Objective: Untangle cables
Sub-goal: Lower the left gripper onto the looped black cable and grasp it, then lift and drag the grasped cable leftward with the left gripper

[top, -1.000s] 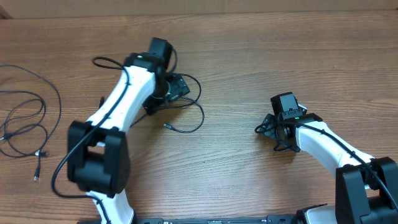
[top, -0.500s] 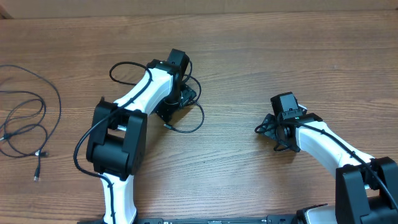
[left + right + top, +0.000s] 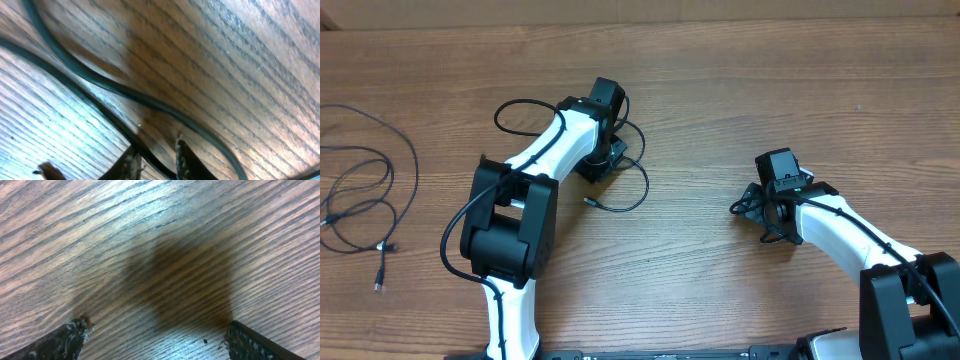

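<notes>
A thin black cable (image 3: 642, 186) loops on the wood right of my left gripper (image 3: 609, 157), its silver-tipped plug end (image 3: 587, 201) lying just below. In the left wrist view two strands cross the wood. The lower strand (image 3: 107, 122) runs between my left gripper's (image 3: 156, 151) narrowed fingers and rests against the left finger, with a sliver of wood showing beside the right one. A second loose cable (image 3: 365, 190) sprawls at the far left. My right gripper (image 3: 750, 205) (image 3: 156, 326) stands open over bare wood, holding nothing.
The table (image 3: 740, 90) is brown wood grain. The left arm's own thicker wire (image 3: 505, 108) arcs out beside its forearm. The far-left cable's plug ends (image 3: 380, 285) lie near the left edge.
The left arm swung right over the cable loop and lowered, and its fingers narrowed from wide open around a strand. The right arm has not moved.
</notes>
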Robot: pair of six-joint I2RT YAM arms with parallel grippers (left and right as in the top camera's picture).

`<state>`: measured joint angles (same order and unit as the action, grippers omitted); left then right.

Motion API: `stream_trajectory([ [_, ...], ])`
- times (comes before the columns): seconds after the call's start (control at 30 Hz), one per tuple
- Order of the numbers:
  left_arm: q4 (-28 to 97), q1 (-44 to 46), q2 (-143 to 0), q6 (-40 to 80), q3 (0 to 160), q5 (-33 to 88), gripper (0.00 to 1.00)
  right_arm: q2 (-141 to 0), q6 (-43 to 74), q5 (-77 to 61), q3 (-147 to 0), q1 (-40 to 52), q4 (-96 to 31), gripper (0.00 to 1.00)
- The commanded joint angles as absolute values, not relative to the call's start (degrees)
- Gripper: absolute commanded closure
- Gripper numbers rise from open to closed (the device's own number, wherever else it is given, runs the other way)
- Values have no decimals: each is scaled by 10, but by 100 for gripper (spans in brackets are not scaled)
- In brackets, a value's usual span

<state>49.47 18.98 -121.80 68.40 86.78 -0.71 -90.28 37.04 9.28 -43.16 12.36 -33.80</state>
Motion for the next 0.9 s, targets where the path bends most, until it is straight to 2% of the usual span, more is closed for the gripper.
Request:
stream_trajectory([
  [0.0, 497, 177, -1232, 648, 889, -21, 77, -910, 371, 73, -423, 119, -337, 11],
  [0.13, 514, 168, -1232, 597, 924, -21, 79, -910, 371, 73, -423, 119, -337, 11],
  [0.23, 540, 159, -1232, 564, 964, -25, 96, -910, 371, 73, -423, 119, -337, 11],
  [0.6, 717, 119, -1208, 538, 1135, -161, 96, -910, 370, 74, -423, 119, -337, 11],
  [0.87, 783, 64, -1126, 537, 1177, -212, 96, -910, 370, 74, -423, 119, -337, 11],
])
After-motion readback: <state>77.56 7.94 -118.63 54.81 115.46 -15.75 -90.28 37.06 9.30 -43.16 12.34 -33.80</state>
